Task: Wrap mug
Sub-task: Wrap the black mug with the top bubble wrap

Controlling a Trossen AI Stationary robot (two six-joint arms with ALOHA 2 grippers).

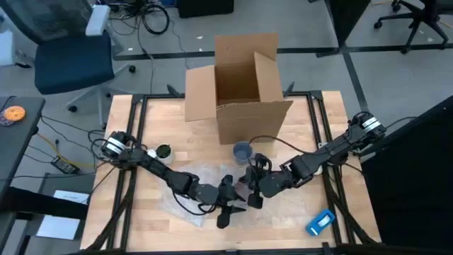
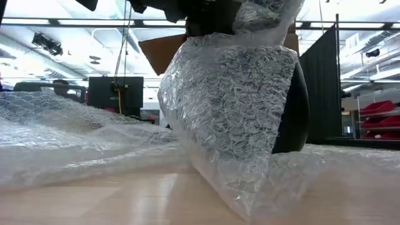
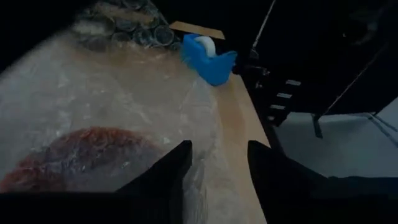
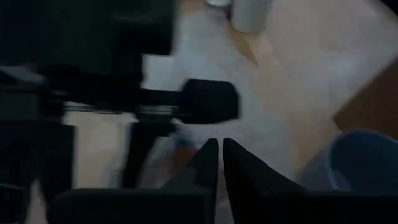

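High view: the left gripper [image 1: 228, 209] and the right gripper [image 1: 253, 190] meet at the middle of the table's near half, over a sheet of clear bubble wrap [image 1: 205, 177] spread on the wooden table [image 1: 333, 195]. In the left wrist view the left gripper's fingers [image 3: 165, 171] stand spread, with bubble wrap and bare wood showing between them and a reddish-brown shape [image 3: 81, 155] visible through the plastic just beside them; what that shape is cannot be told. In the right wrist view the right gripper's fingers [image 4: 208, 165] are pressed nearly together, only a thin slit between them; whether they pinch the wrap cannot be told. Low view: a dark mug [image 2: 294, 106] stands upright on the table, most of its face covered by a fold of bubble wrap [image 2: 228, 106] that is drawn upward toward a dark arm part at the picture's top, while one dark side of the mug remains bare. Outward from the grippers, a blue cup [image 1: 242, 151] stands just in front of an open cardboard box [image 1: 241, 92] at the table's far edge, a small dark round object [image 1: 163, 151] lies near the left arm's base, and a blue tape dispenser [image 1: 320, 222] lies at the near right corner; the same dispenser [image 3: 208, 61] appears beyond the wrap's edge in the left wrist view.
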